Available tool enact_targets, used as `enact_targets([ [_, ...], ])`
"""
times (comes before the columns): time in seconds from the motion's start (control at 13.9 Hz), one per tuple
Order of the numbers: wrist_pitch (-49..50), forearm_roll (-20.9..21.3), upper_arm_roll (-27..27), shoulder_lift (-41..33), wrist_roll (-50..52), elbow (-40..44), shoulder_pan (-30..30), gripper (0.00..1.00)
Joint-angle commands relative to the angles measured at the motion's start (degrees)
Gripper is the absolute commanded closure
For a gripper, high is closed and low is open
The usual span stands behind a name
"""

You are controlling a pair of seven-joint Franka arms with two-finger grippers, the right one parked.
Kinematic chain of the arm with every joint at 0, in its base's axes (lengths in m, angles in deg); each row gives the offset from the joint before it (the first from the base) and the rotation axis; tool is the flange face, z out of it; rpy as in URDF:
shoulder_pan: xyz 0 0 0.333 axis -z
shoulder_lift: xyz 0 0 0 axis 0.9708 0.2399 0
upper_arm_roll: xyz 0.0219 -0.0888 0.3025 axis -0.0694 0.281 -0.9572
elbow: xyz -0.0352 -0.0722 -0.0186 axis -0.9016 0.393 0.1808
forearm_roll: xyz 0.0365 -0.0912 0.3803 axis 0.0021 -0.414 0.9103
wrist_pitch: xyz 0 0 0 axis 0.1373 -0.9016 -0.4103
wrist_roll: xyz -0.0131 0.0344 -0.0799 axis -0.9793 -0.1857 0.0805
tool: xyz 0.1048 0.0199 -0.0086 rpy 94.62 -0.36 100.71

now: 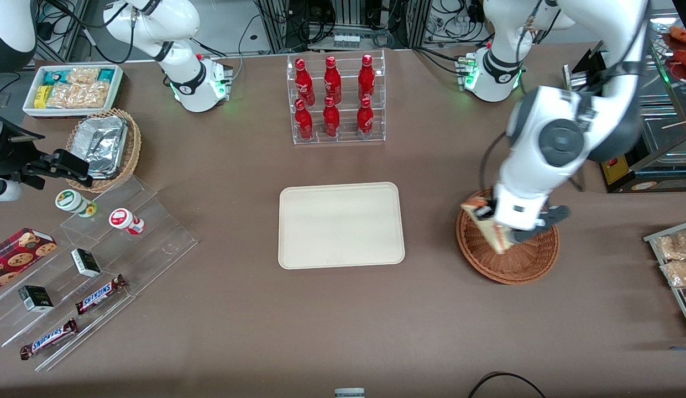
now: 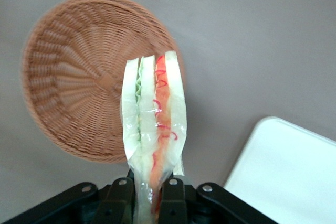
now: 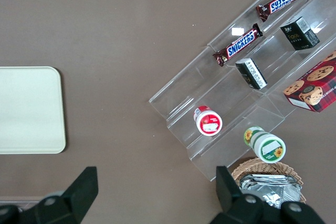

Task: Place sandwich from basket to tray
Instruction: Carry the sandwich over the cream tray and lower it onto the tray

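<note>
Hand (image 1: pixel 500 235) clenched on the sandwich (image 1: pixel 489 224), both fingers (image 2: pixel 119 199) pinching one end of the wedge, cut edge with its green and red-orange layers showing in the wrist view (image 2: pixel 154 124). Sandwich is lifted above the basket (image 1: pixel 514 260), over the rim nearest the tray, not touching the weave. Basket interior (image 2: pixel 79 77) holds nothing else that shows.

One tray (image 1: pixel 341 225) lies flat on the worktop (image 1: pixel 343 326), well apart from the basket toward the parked arm's end, nothing on it.

Farther from the front camera than the tray: one clear rack (image 1: pixel 336 99) with six red bottles (image 1: pixel 331 80), three per tier.

Toward the parked arm's end from the tray: clear stepped stand (image 1: pixel 127 243) carrying two Snickers bars (image 1: pixel 99 294), two small dark boxes (image 1: pixel 85 262), two round cups (image 1: pixel 124 220), one cookie box (image 1: pixel 19 251). One tan wicker basket (image 1: pixel 130 149) with foil containers (image 1: pixel 102 145), one white box of snack packets (image 1: pixel 72 88).

Toward the working arm's end from the basket: rack of bagged snacks (image 1: pixel 674 260), count unclear.
</note>
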Motion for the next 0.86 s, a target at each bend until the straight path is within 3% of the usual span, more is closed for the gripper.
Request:
enact_targets([
  [0.0,1.3,0.6,-0.6,4.8,2.5,5.9,6.8,1.0],
  [0.43,0.3,0.2,0.1,15.7,2.5,15.2,17.0,1.0],
  [0.79,-10.4,0.3,1.3,24.3,3.1,18.6,22.1,1.0],
])
